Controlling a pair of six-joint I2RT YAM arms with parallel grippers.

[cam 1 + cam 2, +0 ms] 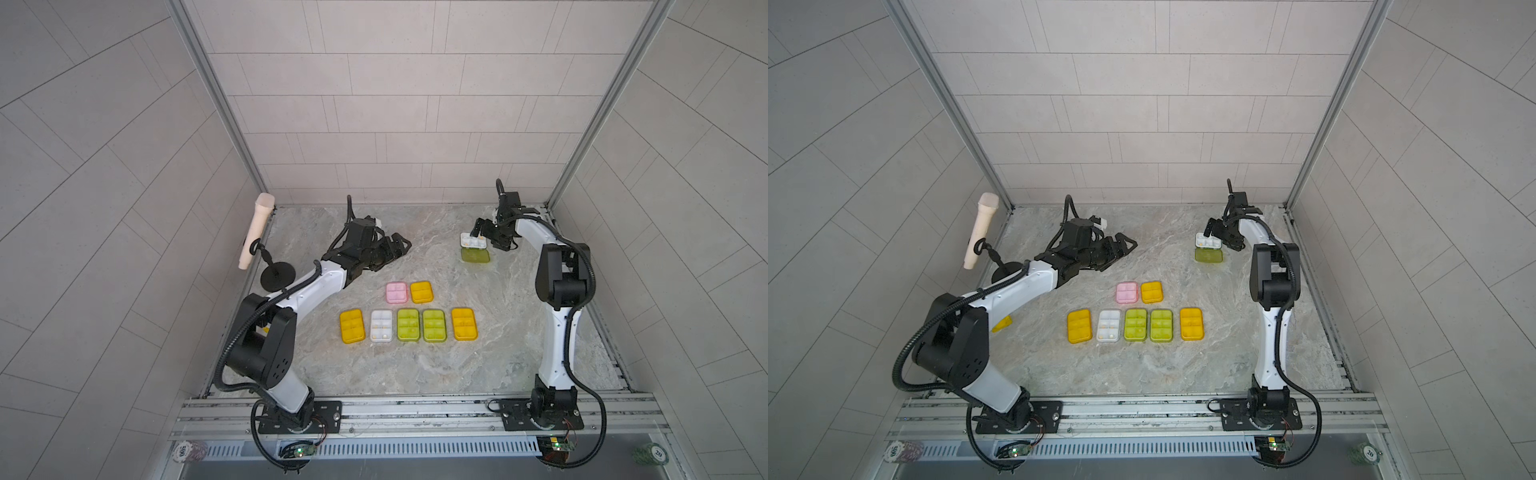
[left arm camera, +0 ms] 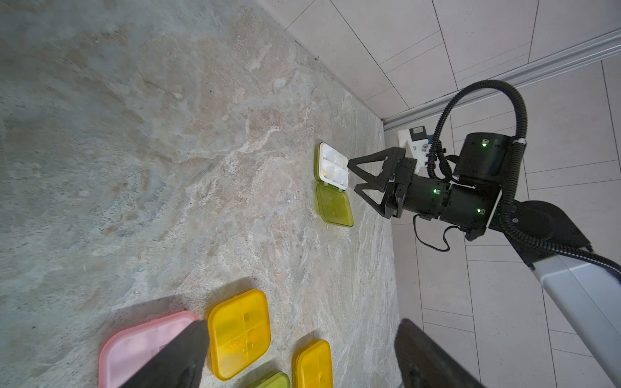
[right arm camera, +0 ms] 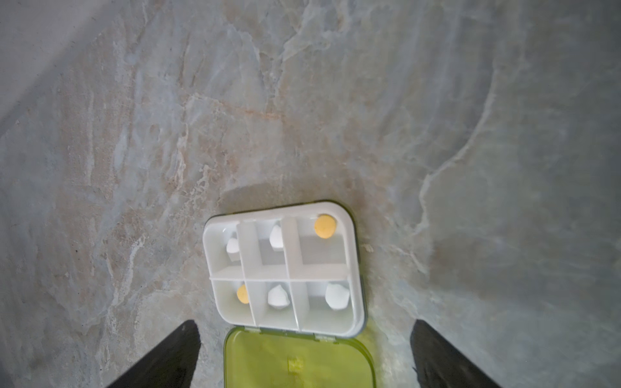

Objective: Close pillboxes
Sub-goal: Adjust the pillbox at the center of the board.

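Right jaws stand spread wide and empty just beside the open pillbox (image 1: 473, 245), near the far right corner of the worktop (image 1: 415, 374). Only the right wrist view lets us see into its tray (image 3: 285, 265): four white pills (image 3: 276, 297) and two orange pills (image 3: 325, 226), with the yellow-green lid (image 3: 299, 362) lying flat. In both top views we see seven other pillboxes (image 1: 1135, 325) mid-worktop, well apart from it. Our left jaws, also spread and empty, hang near the pink pillbox (image 2: 134, 349).
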